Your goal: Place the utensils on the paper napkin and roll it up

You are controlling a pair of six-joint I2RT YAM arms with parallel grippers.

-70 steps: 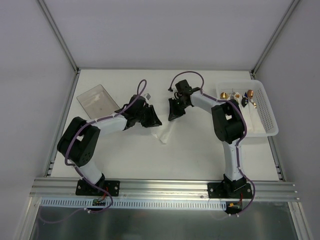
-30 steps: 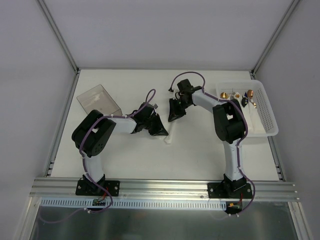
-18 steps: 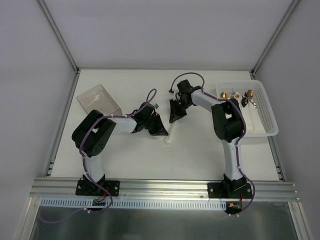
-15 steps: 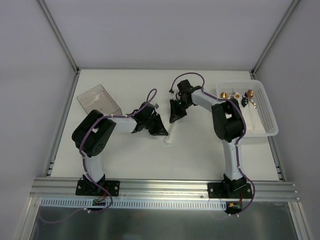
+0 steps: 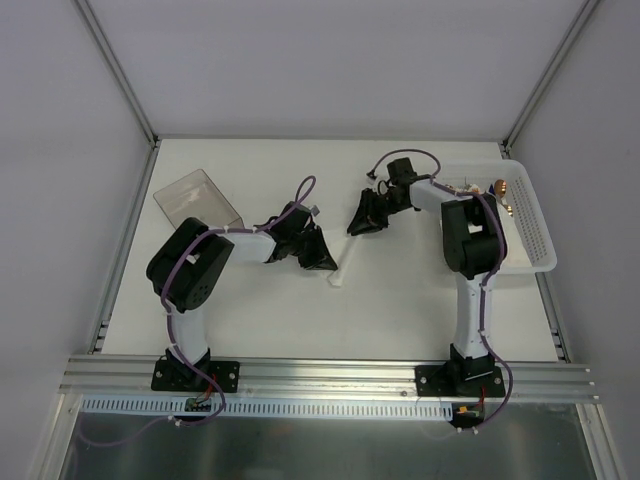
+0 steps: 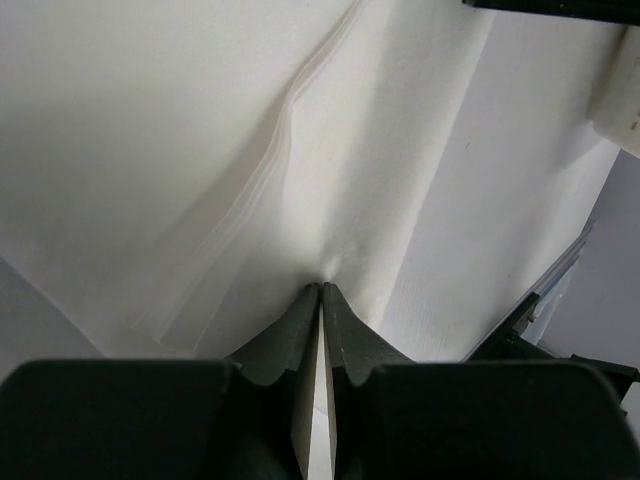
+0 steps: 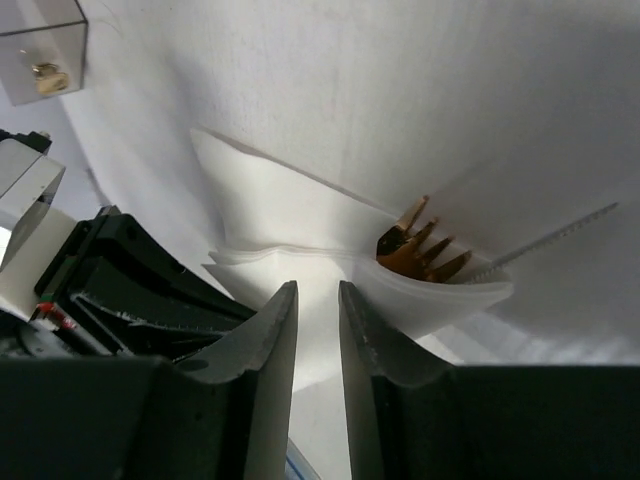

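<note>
The paper napkin (image 5: 342, 263) lies as a narrow white roll at mid-table. My left gripper (image 5: 322, 260) is shut on its folded edge; in the left wrist view the jaws (image 6: 322, 288) pinch a thin white layer of the napkin (image 6: 380, 170). My right gripper (image 5: 357, 224) is just off the roll's far end, its jaws slightly apart and empty (image 7: 317, 288). In the right wrist view, copper fork tines (image 7: 418, 248) stick out of the napkin's (image 7: 285, 215) open end. A thin serrated knife blade sticks out beside them.
A white perforated basket (image 5: 545, 240) with a few copper pieces (image 5: 500, 188) stands at the right edge. A clear plastic box (image 5: 195, 200) sits at the back left; it also shows in the right wrist view (image 7: 40, 45), holding a small gold object.
The napkin went from a crumpled heap to a narrow roll. In the last half second my right gripper drew away from it to the right. My left gripper kept its hold.
</note>
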